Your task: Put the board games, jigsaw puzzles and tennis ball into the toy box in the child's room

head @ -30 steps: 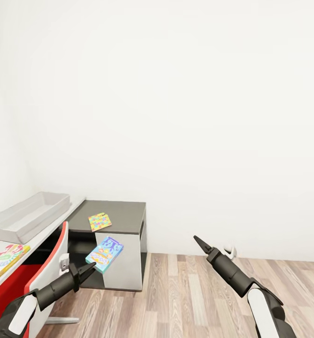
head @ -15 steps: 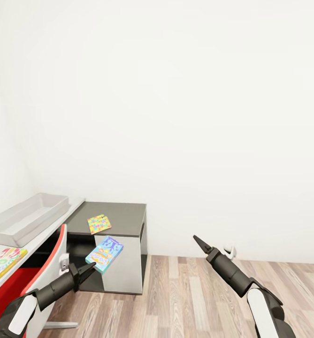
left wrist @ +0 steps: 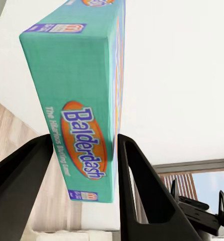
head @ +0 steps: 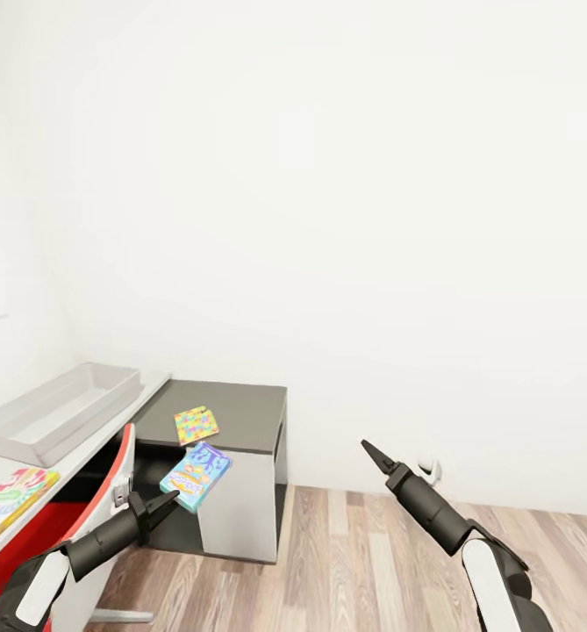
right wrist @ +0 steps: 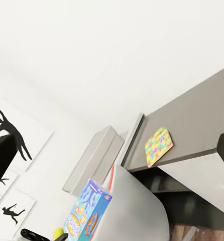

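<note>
The pale tabletop (head: 91,439) carries the shallow grey toy box (head: 60,410), with a flat yellow-edged game box (head: 8,503) nearer the robot. Just beside the toy box, a patchwork jigsaw square (head: 196,425) lies on the lower dark matte desk (head: 240,417). The left pincer (head: 168,500) is clamped on the teal cardboard Balderdash box (head: 196,475) below that desk's top; the right pincer (head: 364,445) holds nothing, its tips wide apart.

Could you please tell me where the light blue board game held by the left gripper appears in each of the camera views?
Head view: the light blue board game sits lower left, at the left gripper tip, before the dark grey desk.
Left wrist view: its teal edge stands between the fingers.
Right wrist view: low, left of centre.
Shared landmark: the jigsaw puzzle on the dark desk.
</note>
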You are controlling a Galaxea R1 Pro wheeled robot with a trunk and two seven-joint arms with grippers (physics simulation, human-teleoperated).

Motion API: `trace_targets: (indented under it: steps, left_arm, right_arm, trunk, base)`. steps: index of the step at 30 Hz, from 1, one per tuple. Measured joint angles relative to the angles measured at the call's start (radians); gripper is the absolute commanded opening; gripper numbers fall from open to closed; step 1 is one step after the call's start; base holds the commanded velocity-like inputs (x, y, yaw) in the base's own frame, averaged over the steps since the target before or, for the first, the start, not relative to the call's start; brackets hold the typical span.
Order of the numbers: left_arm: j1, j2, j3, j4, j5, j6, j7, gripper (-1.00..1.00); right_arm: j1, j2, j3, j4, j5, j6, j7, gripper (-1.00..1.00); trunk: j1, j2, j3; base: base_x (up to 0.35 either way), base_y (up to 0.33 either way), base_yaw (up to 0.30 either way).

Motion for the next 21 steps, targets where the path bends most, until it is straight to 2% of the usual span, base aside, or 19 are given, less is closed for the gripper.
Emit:
trace_targets:
  steps: [11,21]
  left_arm:
    - [0.0,-0.001,-0.001,0.0,-0.001,-0.001,0.001,-1.0]
    - [0.0,-0.001,-0.001,0.0,0.003,0.002,0.001,-1.0]
  right_arm:
    - [0.0,-0.001,0.0,0.0,0.001,0.0,0.001,1.0]
    - [0.0,-0.002,0.0,0.0,0.0,0.0,0.001,1.0]
  trunk:
    - [0.0,0.0,0.0]
    - [0.0,0.0,0.0]
  base:
    - [0.191,0.0,0.267]
    - [0.108,0.0,0.033]
